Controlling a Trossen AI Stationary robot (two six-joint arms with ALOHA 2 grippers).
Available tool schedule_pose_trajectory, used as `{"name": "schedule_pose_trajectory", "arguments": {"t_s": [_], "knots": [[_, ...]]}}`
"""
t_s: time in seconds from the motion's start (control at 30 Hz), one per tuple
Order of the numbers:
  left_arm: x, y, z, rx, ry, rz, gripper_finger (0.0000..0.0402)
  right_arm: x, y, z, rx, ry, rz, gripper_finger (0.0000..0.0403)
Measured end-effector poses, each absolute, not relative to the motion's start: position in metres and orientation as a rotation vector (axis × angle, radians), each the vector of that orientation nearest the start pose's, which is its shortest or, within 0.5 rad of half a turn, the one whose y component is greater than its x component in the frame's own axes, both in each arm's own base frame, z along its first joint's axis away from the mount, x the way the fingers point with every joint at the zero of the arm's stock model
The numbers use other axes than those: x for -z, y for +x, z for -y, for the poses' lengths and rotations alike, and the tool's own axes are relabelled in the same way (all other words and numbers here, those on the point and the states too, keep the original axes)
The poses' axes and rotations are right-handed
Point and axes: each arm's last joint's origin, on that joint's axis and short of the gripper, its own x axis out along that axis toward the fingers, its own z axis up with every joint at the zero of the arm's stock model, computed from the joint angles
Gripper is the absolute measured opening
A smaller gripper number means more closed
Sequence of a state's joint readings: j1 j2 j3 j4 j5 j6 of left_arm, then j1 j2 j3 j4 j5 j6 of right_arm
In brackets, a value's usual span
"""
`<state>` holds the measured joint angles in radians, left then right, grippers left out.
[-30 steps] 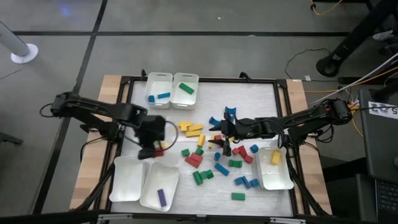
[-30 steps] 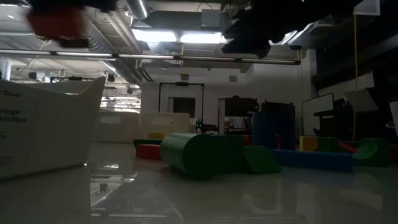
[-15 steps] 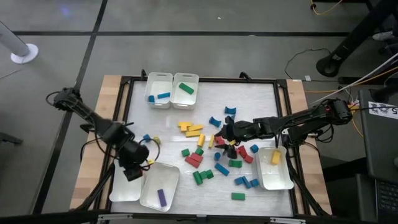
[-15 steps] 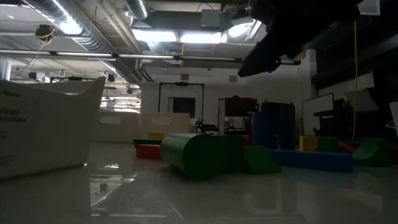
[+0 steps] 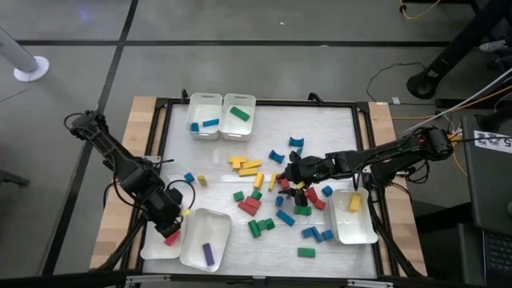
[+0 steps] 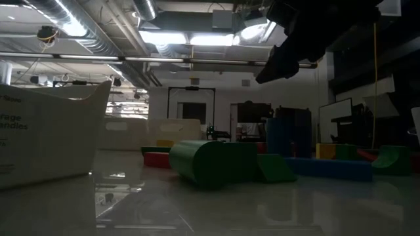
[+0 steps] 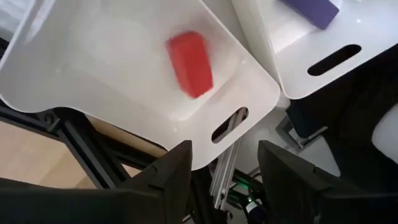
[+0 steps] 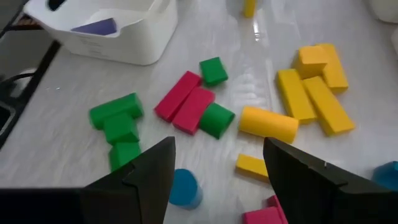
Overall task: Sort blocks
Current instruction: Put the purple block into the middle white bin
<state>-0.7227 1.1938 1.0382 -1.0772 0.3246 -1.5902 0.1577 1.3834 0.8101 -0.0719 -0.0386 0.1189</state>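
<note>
- The left gripper (image 5: pixel 170 232) hangs over the leftmost near tray (image 5: pixel 157 238) at the desk's (image 5: pixel 320 128) near-left corner, fingers parted with nothing between them; a red block (image 7: pixel 189 63) lies loose inside that tray, seen in the left wrist view.
- The right gripper (image 5: pixel 293 174) hangs well above the scattered blocks (image 5: pixel 264 204) mid-desk, fingers wide and empty, with pieces on all sides below.
- Open room: the far middle of the desk and the strip between the two far trays and the pile are bare.
- Five white trays: two at the far-left edge, two near-left, one near-right.
- The next near-left tray (image 5: pixel 204 240) holds one purple block (image 5: pixel 209 254); the near-right tray (image 5: pixel 352 220) holds one yellow block (image 5: pixel 354 203).
- Low view: a tray wall shows partial print, "age" and "andles" being readable parts.
</note>
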Motion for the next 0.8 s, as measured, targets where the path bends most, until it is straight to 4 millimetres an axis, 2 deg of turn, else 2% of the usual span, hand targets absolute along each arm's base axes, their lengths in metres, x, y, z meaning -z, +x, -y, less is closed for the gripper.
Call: {"name": "schedule_pose_trajectory", "arguments": {"t_s": [0.27,0.57,0.8], "knots": [[-0.279,0.15,0.14,-0.299,-0.914,-1.503,0.0177,-0.22,0.283,-0.049,-0.302,-0.047,-0.647,0.0243],[-0.279,0.151,0.139,-0.321,-0.898,-1.456,0.0178,-0.192,0.295,-0.051,-0.351,-0.158,-0.726,0.0243],[-0.279,0.151,0.139,-0.319,-0.895,-1.455,0.0178,-0.189,0.296,-0.051,-0.357,-0.163,-0.735,0.0243]]}}
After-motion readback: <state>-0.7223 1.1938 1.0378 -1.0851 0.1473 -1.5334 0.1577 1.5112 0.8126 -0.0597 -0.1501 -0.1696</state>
